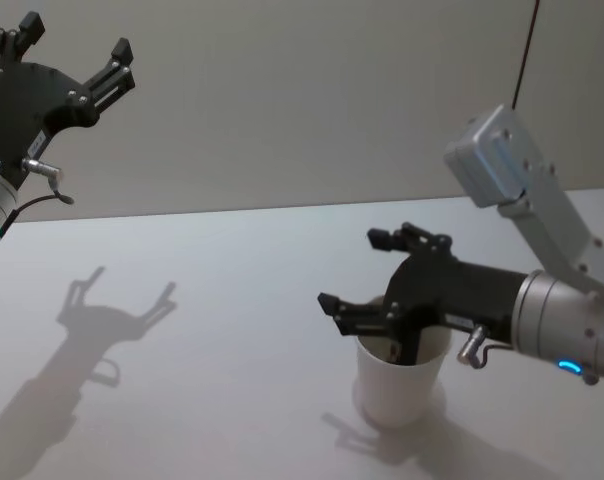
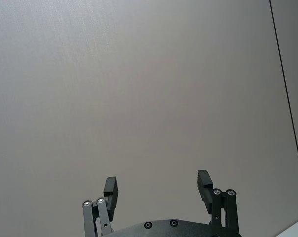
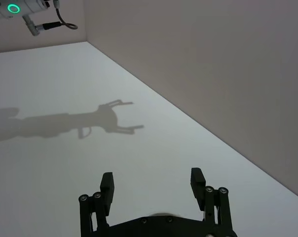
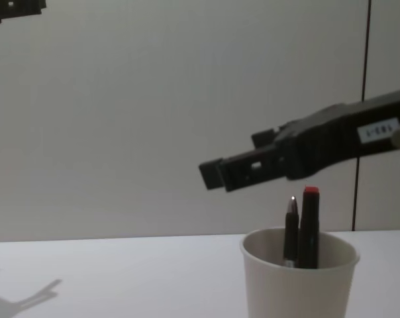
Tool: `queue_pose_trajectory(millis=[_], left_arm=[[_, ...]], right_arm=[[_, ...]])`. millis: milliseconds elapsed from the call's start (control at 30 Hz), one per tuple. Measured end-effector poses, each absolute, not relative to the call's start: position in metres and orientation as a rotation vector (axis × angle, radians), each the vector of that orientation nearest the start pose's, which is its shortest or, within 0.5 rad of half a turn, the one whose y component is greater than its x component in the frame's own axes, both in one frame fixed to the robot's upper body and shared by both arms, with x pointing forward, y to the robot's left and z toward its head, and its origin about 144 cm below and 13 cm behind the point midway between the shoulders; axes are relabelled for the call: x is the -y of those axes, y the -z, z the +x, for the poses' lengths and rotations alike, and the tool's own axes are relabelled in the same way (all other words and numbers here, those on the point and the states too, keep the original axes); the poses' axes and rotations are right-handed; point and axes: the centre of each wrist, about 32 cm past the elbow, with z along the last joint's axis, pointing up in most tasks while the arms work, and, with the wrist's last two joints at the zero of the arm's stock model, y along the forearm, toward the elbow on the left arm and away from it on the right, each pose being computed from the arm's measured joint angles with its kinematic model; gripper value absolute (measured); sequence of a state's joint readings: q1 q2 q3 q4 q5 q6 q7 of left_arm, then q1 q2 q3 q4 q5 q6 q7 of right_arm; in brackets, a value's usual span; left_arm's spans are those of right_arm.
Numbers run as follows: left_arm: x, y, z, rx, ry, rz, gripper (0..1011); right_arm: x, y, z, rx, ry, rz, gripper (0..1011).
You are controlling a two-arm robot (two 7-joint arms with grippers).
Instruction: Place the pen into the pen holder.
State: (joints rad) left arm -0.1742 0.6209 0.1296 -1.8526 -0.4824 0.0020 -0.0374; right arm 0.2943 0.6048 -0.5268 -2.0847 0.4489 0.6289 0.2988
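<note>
Black and angular, the left gripper (image 1: 74, 52) was raised high at the left against the plain grey wall (image 1: 282, 100), its jaws spread wide with nothing between them. Part of its frame was cut off by the head view's edge, and in the chest view just a dark sliver of it (image 4: 14, 8) showed at the upper corner. Its own wrist view had the two dark fingertips (image 2: 111, 187) apart before bare wall. Its forked shadow (image 1: 117, 315) lay on the smooth matte white table (image 1: 212, 290).

Further right stood the pen holder, a plain white paper cup with a rolled rim (image 1: 397, 385), slightly tapered, upright on the table. From the head view the right gripper (image 1: 370, 270) hid much of its mouth, and the contents read as a dark shape inside. The chest view was clearer: the cup (image 4: 298, 281), cut off at the base, held a slim black pen with a silvery tip (image 4: 291, 228) and, just beside it, a thicker black marker with a red cap end (image 4: 310, 225), both upright and rising above the rim.

The right gripper (image 4: 216, 173), of black metal, hovered just above the pens without touching them. Its jaws stood apart and empty, as its wrist view showed (image 3: 151, 180).
</note>
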Motion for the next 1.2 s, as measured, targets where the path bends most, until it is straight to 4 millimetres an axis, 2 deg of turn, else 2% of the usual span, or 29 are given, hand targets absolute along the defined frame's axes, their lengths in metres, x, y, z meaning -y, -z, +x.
queue_pose_trajectory(millis=[100,567,1200], left_arm=[[-0.316,-1.304,0.476,0.369,-1.268,-0.145,1004],[-0.316,-1.304,0.476,0.369,-1.268,-0.145,1004],[-0.316,-1.304,0.476,0.369,-1.268,-0.145,1004]], right_arm=[[0.191,-1.321,0.432,0.094,0.666,-0.338,1001],[0.214,-1.337,0.426,0.163,0.821,-0.290,1001],[0.261,-1.358,0.406,0.257,1.131,-0.236,1001]])
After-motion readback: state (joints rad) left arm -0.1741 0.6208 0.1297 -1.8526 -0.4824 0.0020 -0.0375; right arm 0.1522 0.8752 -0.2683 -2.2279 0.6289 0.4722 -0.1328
